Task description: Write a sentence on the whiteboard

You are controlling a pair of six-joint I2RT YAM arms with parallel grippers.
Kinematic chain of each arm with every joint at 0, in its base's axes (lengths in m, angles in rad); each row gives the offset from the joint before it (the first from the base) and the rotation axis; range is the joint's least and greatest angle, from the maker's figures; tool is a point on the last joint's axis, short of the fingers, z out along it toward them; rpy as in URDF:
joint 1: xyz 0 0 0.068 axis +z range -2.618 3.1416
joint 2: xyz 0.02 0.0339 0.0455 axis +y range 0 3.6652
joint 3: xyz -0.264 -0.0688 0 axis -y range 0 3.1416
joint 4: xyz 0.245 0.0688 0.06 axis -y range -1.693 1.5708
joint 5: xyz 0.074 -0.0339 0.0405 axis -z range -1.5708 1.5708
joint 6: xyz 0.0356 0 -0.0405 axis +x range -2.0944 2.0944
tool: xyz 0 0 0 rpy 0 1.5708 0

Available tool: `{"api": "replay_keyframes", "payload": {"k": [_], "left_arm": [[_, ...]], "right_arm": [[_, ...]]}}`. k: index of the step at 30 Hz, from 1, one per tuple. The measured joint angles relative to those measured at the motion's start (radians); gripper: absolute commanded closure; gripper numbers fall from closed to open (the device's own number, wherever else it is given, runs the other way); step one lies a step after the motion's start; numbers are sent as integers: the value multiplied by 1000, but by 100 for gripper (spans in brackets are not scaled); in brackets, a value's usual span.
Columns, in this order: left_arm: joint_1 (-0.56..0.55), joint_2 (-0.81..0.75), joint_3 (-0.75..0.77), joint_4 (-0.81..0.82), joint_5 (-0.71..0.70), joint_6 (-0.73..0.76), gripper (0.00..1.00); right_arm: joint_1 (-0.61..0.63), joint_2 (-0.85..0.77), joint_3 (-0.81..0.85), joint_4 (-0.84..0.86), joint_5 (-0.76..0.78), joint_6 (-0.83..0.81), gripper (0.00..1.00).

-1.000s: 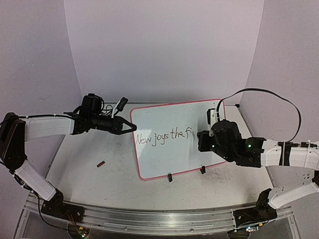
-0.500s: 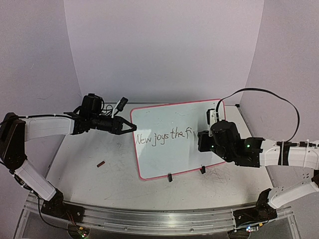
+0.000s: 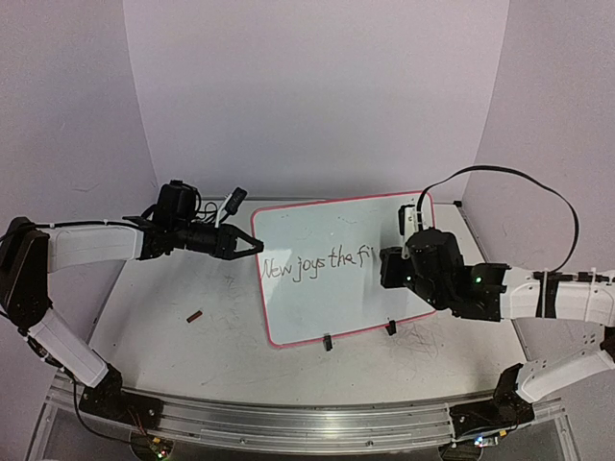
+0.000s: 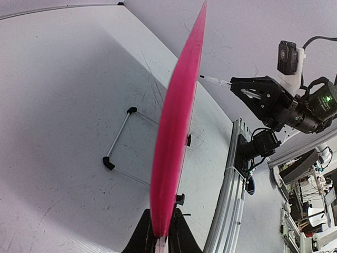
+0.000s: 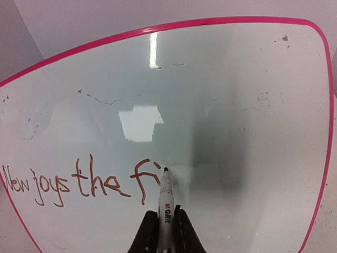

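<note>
Whiteboard (image 3: 336, 303) stands tilted back on small black clips (image 3: 328, 342) at its lower edge, with a wire prop (image 4: 118, 136) on the table behind it. The sentence (image 3: 317, 264) runs across the board's middle from its left rim; we read "New joys the fi".

Left gripper (image 4: 162, 221): closed on the board's left rim, pink edge pinched between both fingers.

Right gripper (image 5: 164, 216): closed around a marker (image 5: 165, 197), tip touching the board just right of the last letter.

Handling, our judgement: the board looks thin, stiff and light, its glossy face slippery. Marker pressure could rock it back on the prop or slide it. The rim is the place to take hold, never the written face. The marker barrel is hard and narrow, best gripped low near the tip for control
</note>
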Motion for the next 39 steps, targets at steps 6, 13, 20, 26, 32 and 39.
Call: {"api": "replay_keyframes", "payload": {"k": [6,13,20,26,32,39], "left_arm": [[0,0,0,0,0,0,91],[0,0,0,0,0,0,92],[0,0,0,0,0,0,91],[0,0,0,0,0,0,91],[0,0,0,0,-1,0,91],[0,0,0,0,-1,0,92]], "right_arm": [[0,8,0,1,7,1,100],[0,18,0,0,8,8,100],[0,18,0,-16,5,20,100],[0,18,-1,-21,0,39,100],[0,18,-2,-22,-13,50,100],[0,17,-3,-37,-22,59,100]]}}
